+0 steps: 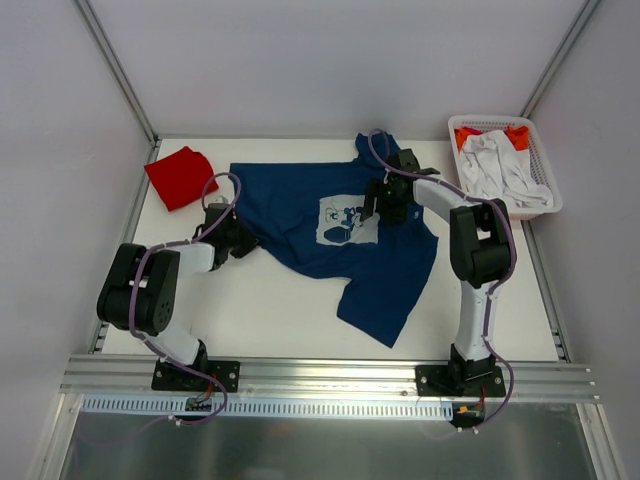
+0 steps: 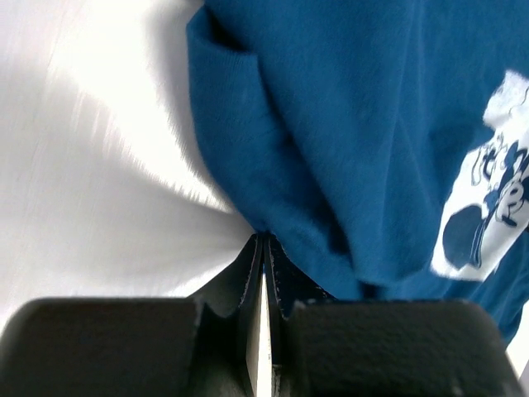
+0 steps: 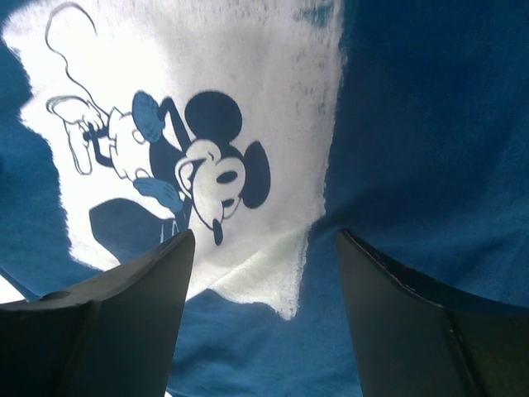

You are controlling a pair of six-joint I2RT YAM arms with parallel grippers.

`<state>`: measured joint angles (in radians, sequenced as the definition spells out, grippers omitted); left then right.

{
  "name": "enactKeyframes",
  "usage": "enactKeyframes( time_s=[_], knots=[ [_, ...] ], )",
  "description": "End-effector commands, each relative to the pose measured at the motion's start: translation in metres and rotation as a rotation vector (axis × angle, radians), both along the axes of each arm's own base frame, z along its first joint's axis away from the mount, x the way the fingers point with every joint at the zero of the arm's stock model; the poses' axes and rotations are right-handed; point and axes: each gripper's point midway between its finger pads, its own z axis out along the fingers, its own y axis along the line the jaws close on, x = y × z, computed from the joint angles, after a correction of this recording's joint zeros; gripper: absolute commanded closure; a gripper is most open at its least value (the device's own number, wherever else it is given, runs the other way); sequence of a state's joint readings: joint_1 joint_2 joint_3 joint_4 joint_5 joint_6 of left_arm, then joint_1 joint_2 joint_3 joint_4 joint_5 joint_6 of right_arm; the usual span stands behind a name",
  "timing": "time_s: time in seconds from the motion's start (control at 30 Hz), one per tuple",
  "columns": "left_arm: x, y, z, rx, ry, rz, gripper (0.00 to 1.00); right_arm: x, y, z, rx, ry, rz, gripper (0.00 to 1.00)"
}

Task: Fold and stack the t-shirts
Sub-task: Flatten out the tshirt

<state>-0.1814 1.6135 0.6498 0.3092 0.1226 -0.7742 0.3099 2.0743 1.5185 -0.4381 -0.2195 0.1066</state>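
**Two t-shirts on a white desk, one spread, one folded**

Top external view. The navy t-shirt [image 1: 295, 205] is soft knit cloth. It lies face up and loosely spread across the middle of the matte white desk [image 1: 280, 310], with a sleeve trailing toward the near edge and shallow creases throughout. A pale, roughly square cartoon print [image 1: 348, 220] sits on its chest. The red t-shirt [image 1: 180, 177] is plain and folded into a compact square at the far left corner, well apart from the navy one. A white slatted plastic basket [image 1: 546, 172] sits at the far right corner and holds crumpled white cloth [image 1: 500, 170]. The left fingers [image 1: 240, 243] are at the navy shirt's left edge. The right fingers [image 1: 385, 203] are over the chest, just beside the print.

Left wrist view. The left fingers [image 2: 248, 277] are black and pressed together, with only a thin bright slit between them. Their tips meet the rolled edge of the navy t-shirt [image 2: 347, 124]. I cannot tell whether cloth is caught between them. The fabric bunches in thick, rounded folds, and a corner of the print [image 2: 488, 215] shows at the right.

Right wrist view. The right fingers [image 3: 149, 289] are dark, wedge-shaped and spread wide, and nothing is between them. They are above the print [image 3: 273, 99], a chalky white patch with ragged edges. The navy t-shirt [image 3: 430, 124] lies smooth to its right.
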Motion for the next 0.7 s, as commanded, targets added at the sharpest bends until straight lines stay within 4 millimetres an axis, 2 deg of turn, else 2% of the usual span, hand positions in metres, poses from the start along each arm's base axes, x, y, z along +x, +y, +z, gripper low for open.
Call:
enactKeyframes(
  time_s=[0.0, 0.03, 0.13, 0.23, 0.33, 0.4, 0.43, 0.67],
  knots=[
    [-0.019, 0.001, 0.009, -0.009, 0.005, -0.004, 1.0, 0.012, -0.005, -0.008, 0.006, 0.012, -0.033, 0.27],
    [-0.029, 0.004, 0.004, -0.008, 0.022, 0.002, 1.0, 0.014, -0.005, -0.009, 0.008, 0.014, -0.04, 0.27],
    [-0.046, 0.006, 0.021, -0.023, -0.008, 0.014, 1.0, 0.02, -0.008, -0.014, 0.017, 0.028, -0.064, 0.27],
    [-0.065, 0.007, 0.022, -0.023, 0.006, 0.015, 1.0, 0.026, -0.008, -0.019, 0.028, 0.043, -0.078, 0.28],
    [-0.075, 0.008, 0.039, -0.03, -0.029, 0.013, 1.0, 0.028, -0.006, -0.024, 0.038, 0.055, -0.085, 0.28],
    [-0.087, 0.009, 0.037, -0.031, -0.008, 0.009, 1.0, 0.031, -0.006, -0.025, 0.038, 0.054, -0.09, 0.28],
    [-0.089, 0.008, 0.044, -0.039, -0.031, 0.008, 1.0, 0.032, -0.007, -0.026, 0.036, 0.055, -0.092, 0.28],
    [-0.123, 0.01, 0.034, -0.07, 0.007, 0.007, 1.0, 0.044, -0.024, -0.027, 0.044, 0.054, -0.144, 0.28]
  ],
)
